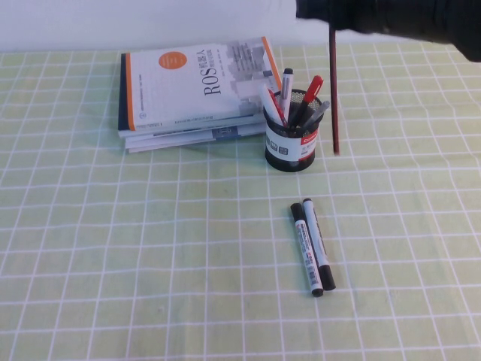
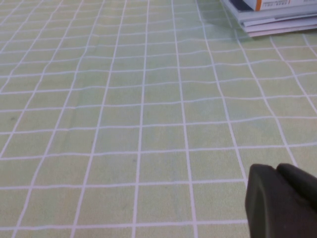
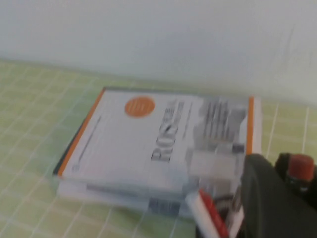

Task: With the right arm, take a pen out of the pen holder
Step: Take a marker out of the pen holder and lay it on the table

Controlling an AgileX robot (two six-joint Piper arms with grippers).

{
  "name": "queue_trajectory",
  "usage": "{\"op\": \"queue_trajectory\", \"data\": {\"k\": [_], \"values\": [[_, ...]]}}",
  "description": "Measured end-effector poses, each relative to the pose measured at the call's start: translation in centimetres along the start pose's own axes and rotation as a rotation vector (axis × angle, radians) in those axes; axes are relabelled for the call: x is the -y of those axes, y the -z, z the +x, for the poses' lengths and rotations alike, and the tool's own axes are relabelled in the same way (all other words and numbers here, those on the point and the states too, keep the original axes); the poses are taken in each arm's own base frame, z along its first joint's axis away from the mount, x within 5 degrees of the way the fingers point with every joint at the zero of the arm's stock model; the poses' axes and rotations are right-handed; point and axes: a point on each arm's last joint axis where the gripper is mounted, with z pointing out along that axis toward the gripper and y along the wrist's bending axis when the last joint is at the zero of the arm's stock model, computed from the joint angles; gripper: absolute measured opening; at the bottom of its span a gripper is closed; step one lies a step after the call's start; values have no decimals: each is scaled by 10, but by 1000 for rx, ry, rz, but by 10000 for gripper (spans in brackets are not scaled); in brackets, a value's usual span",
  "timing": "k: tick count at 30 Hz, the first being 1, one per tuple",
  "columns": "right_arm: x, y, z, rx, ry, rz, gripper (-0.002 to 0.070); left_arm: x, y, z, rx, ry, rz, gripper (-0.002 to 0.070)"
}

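Observation:
A black mesh pen holder (image 1: 291, 149) stands in front of the books, with several pens in it, among them a red one (image 1: 310, 92) and a grey one (image 1: 285, 86). My right gripper (image 1: 331, 22) is high at the top right, shut on a thin dark red pen (image 1: 334, 90). That pen hangs upright just right of the holder, outside it. In the right wrist view the dark fingers (image 3: 262, 198) clamp the pen's red end (image 3: 300, 167) above the holder's pens (image 3: 210, 215). My left gripper (image 2: 277, 171) hovers shut over bare cloth.
A stack of books (image 1: 197, 94) with a white and orange cover lies left of and behind the holder. Two black-and-white markers (image 1: 313, 245) lie side by side on the green checked cloth (image 1: 150, 248) in front of the holder.

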Motion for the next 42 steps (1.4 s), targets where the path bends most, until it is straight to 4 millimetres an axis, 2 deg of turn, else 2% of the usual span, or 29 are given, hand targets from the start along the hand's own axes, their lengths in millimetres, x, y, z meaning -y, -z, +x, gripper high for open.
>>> {"op": "queue_trajectory", "data": {"k": [4,9,14,18,25,29,34,42], "values": [[-12,12,14,-196,11,-16,-1,0,0,0,0,0,0,-5],[-27,14,40,-436,-10,-39,-1,0,0,0,0,0,0,-5],[-45,1,66,-577,-38,-60,-1,0,0,0,0,0,0,-5],[-54,-23,94,-665,-89,-78,-1,0,0,0,0,0,0,-5],[-51,-68,141,-729,-157,-53,-1,0,0,0,0,0,0,-5],[-48,-84,156,-714,-167,-39,-1,0,0,0,0,0,0,-5],[-42,-96,165,-685,-173,-16,-1,0,0,0,0,0,0,-5],[-27,-100,164,-668,-179,39,-1,0,0,0,0,0,0,-5]]}}
